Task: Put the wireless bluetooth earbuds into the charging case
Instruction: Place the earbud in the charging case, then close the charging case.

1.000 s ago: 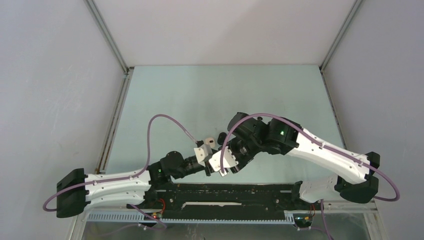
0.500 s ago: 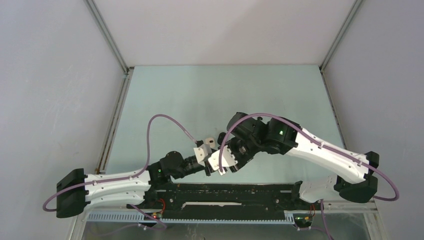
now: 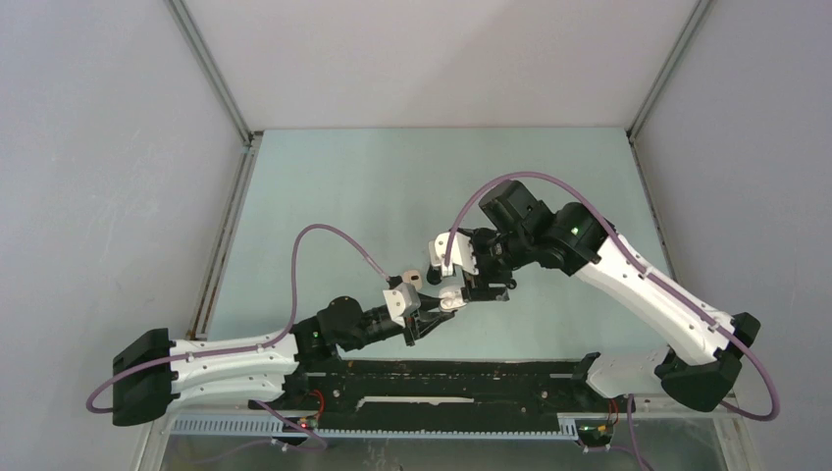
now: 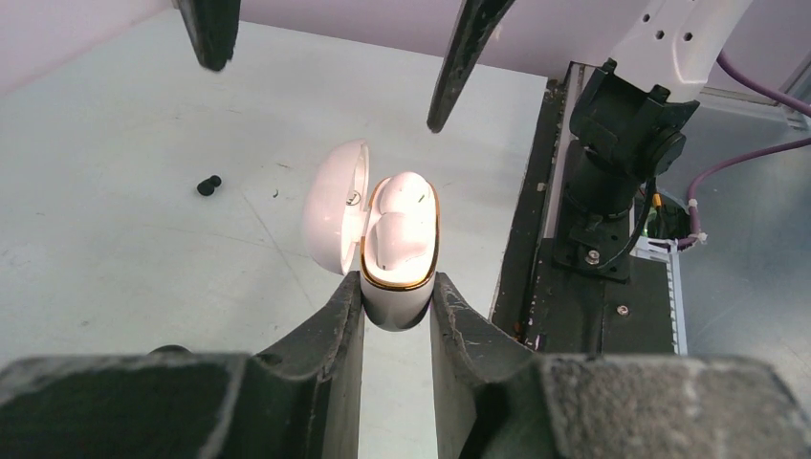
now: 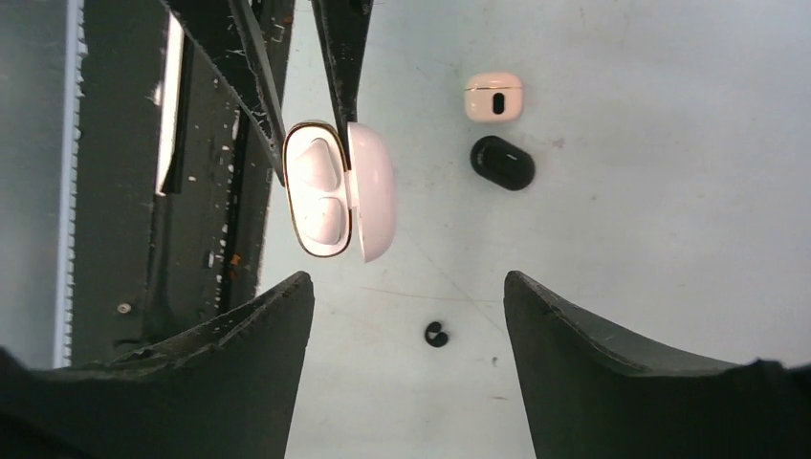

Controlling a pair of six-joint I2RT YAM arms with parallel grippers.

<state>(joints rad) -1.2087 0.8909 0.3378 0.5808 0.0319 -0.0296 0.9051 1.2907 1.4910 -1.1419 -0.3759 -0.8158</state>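
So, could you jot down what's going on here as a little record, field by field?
Left pincer: shut on the white case, whose lid is open
Inside the case: two white earbuds, sitting in place
Right pincer: open, holding nothing, apart from the case
Table: a loose black earbud, a black case, a closed pale case
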